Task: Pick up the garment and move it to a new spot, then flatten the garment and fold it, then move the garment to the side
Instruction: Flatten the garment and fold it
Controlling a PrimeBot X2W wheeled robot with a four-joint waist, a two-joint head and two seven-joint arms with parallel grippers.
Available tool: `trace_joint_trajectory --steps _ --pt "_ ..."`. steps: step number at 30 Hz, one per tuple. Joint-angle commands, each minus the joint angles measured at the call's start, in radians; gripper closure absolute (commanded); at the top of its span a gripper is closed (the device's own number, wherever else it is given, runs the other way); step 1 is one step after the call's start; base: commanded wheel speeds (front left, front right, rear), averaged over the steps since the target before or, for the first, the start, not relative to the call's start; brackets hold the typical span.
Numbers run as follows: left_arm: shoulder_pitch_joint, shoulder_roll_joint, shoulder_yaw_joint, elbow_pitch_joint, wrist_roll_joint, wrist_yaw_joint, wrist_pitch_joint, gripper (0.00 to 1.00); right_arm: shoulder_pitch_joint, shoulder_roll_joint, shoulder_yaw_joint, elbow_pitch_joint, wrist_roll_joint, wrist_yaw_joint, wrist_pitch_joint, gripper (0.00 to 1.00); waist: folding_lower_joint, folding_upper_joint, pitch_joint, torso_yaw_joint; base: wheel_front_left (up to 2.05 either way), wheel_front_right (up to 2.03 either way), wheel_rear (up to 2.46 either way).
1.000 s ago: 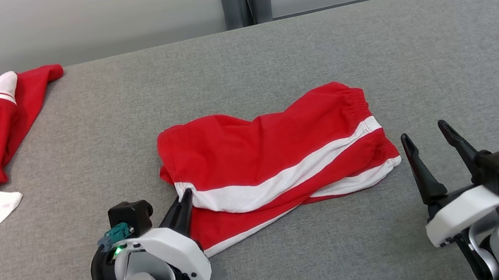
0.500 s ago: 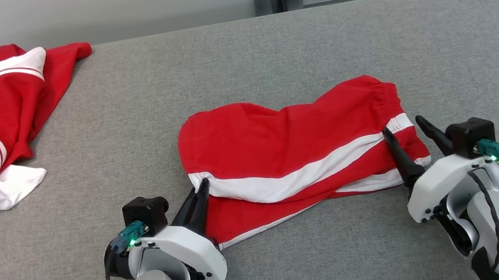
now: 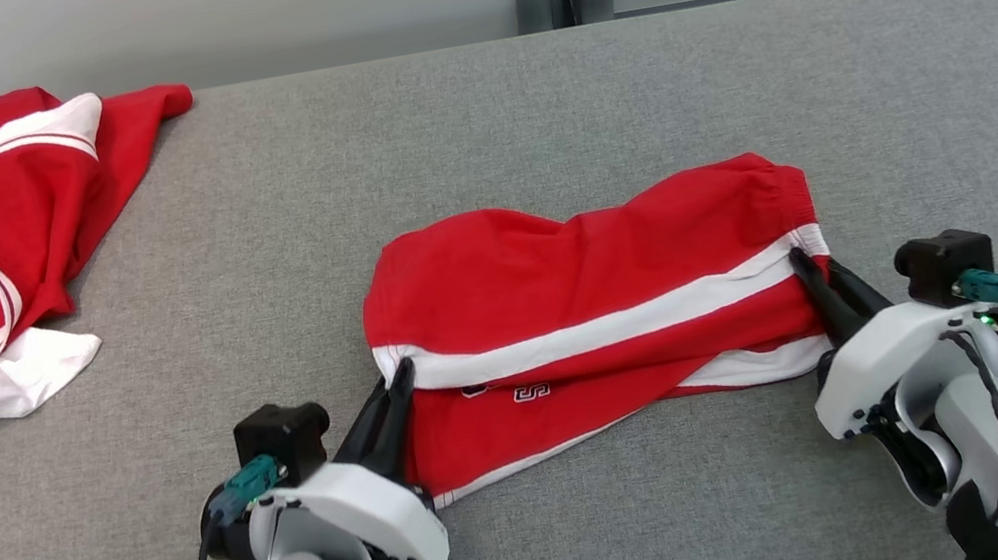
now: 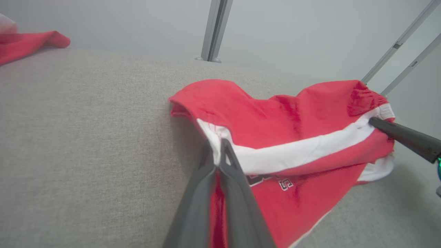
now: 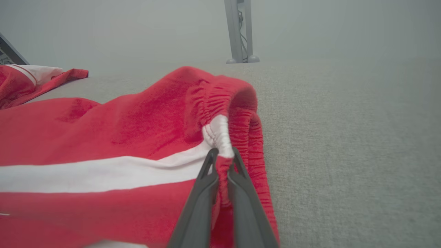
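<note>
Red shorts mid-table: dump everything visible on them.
The red shorts look like soft jersey cloth, with a white side stripe, a gathered elastic waistband at the robot's right end and small dark lettering on the lower layer. They lie doubled over and rumpled on the grey fabric table. The left gripper is shut on the leg-hem end at the stripe; the right gripper is shut on the waistband at the stripe. The stripe runs nearly straight between them.
</note>
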Motion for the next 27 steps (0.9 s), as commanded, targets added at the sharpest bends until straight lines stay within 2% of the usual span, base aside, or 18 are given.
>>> trace_joint_trajectory --steps 1,11,16,21,22,23,25,26,27 --pt "0.028 0.014 0.01 -0.021 0.004 0.006 -0.004 1.0 0.023 -0.016 0.004 -0.018 0.022 0.0 -0.013 1.0 0.0 0.0 -0.006 -0.004 0.0 0.0 0.0" --pt "0.223 0.08 0.057 -0.21 -0.01 0.063 -0.004 1.0 0.217 -0.047 -0.002 -0.169 0.075 0.0 -0.018 1.0 0.0 0.0 -0.034 -0.023 0.0 0.0 0.0" --pt "0.306 0.089 0.05 -0.27 -0.04 0.08 0.011 1.0 0.299 -0.049 -0.015 -0.22 0.067 0.0 -0.006 1.0 0.0 0.0 -0.041 -0.029 0.0 0.0 0.0" --pt "0.339 0.086 0.045 -0.274 -0.061 0.084 0.03 1.0 0.331 -0.047 -0.035 -0.219 0.051 0.0 0.015 1.0 0.0 0.0 -0.046 -0.032 0.0 0.0 0.0" --pt "0.344 0.084 0.048 -0.273 -0.069 0.083 0.029 0.89 0.334 -0.043 -0.039 -0.215 0.049 0.0 0.02 1.0 0.0 0.0 -0.047 -0.033 0.0 0.0 0.0" --pt "0.349 0.084 0.048 -0.269 -0.072 0.082 0.031 0.66 0.337 -0.04 -0.042 -0.212 0.047 0.0 0.024 1.0 0.0 0.0 -0.048 -0.034 0.0 0.0 0.0" --pt "0.358 0.082 0.045 -0.261 -0.081 0.079 0.037 0.38 0.34 -0.035 -0.044 -0.207 0.041 0.0 0.028 1.0 0.0 0.0 -0.053 -0.035 0.0 0.0 0.0" --pt "0.361 0.081 0.044 -0.258 -0.083 0.077 0.037 0.05 0.343 -0.032 -0.045 -0.205 0.039 0.0 0.029 1.0 0.0 0.0 -0.055 -0.036 0.0 0.0 0.0" --pt "0.364 0.079 0.045 -0.255 -0.089 0.076 0.038 0.0 0.347 -0.029 -0.042 -0.202 0.039 0.0 0.034 1.0 0.0 0.0 -0.057 -0.036 0.0 0.0 0.0"
